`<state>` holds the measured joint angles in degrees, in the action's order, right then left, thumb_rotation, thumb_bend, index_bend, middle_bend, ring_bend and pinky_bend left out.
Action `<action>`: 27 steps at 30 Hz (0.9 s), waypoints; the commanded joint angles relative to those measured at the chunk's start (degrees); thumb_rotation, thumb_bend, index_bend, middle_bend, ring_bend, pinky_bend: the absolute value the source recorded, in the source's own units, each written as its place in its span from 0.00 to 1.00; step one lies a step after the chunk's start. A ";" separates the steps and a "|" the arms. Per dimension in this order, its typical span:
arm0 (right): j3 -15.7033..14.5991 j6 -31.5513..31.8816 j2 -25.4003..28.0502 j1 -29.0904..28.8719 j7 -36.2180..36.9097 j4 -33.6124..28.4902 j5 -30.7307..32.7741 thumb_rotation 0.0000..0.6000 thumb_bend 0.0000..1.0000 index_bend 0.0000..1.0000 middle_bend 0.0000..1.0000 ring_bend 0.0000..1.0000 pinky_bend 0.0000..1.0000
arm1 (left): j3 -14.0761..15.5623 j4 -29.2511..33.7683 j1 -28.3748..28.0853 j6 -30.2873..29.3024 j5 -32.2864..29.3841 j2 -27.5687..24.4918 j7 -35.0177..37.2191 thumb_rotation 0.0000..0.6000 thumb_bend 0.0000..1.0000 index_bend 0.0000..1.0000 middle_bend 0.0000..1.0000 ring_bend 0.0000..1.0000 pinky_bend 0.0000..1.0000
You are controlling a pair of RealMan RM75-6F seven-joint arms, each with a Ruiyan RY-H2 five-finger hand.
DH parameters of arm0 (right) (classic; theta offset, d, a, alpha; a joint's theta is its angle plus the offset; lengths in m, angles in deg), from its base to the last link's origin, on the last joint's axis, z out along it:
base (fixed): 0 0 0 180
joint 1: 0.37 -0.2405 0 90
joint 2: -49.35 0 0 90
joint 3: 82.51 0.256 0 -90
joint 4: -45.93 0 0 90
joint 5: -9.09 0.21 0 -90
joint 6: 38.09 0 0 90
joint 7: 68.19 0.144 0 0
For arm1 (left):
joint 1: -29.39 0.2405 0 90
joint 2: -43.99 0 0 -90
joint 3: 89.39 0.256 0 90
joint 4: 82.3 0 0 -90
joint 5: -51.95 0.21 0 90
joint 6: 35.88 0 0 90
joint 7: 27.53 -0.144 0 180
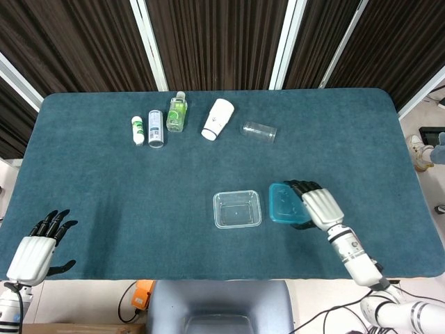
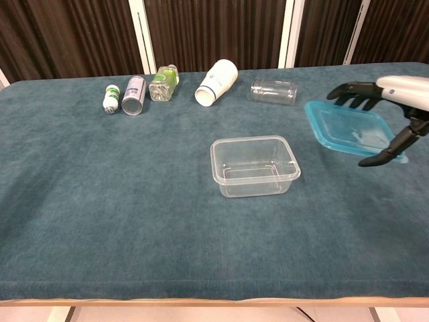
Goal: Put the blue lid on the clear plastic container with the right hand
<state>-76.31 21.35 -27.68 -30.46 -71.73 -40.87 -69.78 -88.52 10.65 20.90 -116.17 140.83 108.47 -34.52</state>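
The right robot hand point(image 2: 392, 100) grips the blue lid point(image 2: 348, 129), dark fingers point(image 2: 352, 92) reaching over the far edge and the thumb hooked under the near edge. The lid is off the worktop point(image 2: 134, 221), tilted with its left side higher, and hangs to the right of the clear plastic container point(image 2: 255, 166), not over it. In the head view the same lid point(image 1: 285, 204) sits just beside the container point(image 1: 237, 209), with a narrow gap between the two, and the right robot hand point(image 1: 316, 207) covers the lid's right part.

The container stands upright and open-topped near the middle of the worktop, with nothing inside it.

Along the far side lies a row of other things, all well apart from the container. From left to right: a small white bottle point(image 2: 111, 98) with a green label, a silver can point(image 2: 133, 95) on its side, a green-tinted bottle point(image 2: 163, 84) lying down, a white paper cup point(image 2: 216, 82) tipped over with its mouth towards the camera, and a clear plastic cup point(image 2: 273, 91) also on its side. The clear cup is the nearest of them to the raised lid (still apart from it in both views).

Between lid and container there is only bare blue-green cloth.

The left robot hand point(image 1: 38, 245) rests at the near left corner of the worktop, fingers spread and holding nothing.
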 commanded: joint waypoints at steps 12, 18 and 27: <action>1.83 -5.23 -2.46 -6.09 -8.48 -4.75 0.71 1.00 0.44 0.25 0.41 0.51 0.45 | -0.01 0.00 0.03 -0.08 -0.04 -0.19 0.44 1.00 0.46 0.22 0.07 0.02 0.21; 3.20 -8.48 -6.56 -9.57 -14.48 -2.99 5.70 1.00 0.44 0.24 0.41 0.49 0.42 | -0.15 -0.16 0.10 -0.24 -0.23 -0.50 1.43 1.00 0.46 0.22 0.07 0.02 0.21; 4.12 -10.66 -9.95 -12.44 -15.71 -0.48 9.78 1.00 0.44 0.24 0.41 0.48 0.40 | -0.18 -0.19 0.09 -0.24 -0.25 -0.64 1.84 1.00 0.46 0.22 0.07 0.02 0.21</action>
<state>-72.26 10.78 -37.51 -42.81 -87.51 -41.44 -60.11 -88.70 10.47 20.99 -116.40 140.58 107.83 -32.68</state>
